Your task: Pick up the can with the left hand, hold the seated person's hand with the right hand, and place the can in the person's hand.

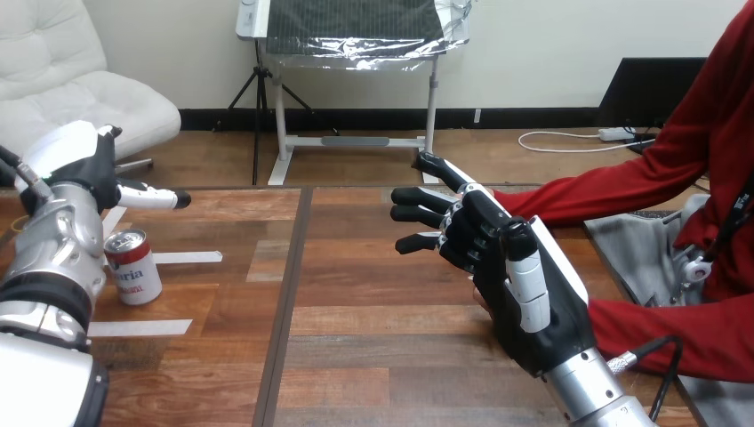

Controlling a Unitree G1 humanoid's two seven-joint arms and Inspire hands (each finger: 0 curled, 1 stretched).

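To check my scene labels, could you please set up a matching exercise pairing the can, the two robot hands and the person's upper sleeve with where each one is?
Things:
1. can
2. left hand
3. right hand
4. upper red sleeve

Places:
A. reaches in from the view's right edge
B. upright on the table, at the view's left
C. over the table's right half, fingers stretched out
D. raised above the can, not holding it

Pairs: 1-B; 2-D; 3-C; 4-A.
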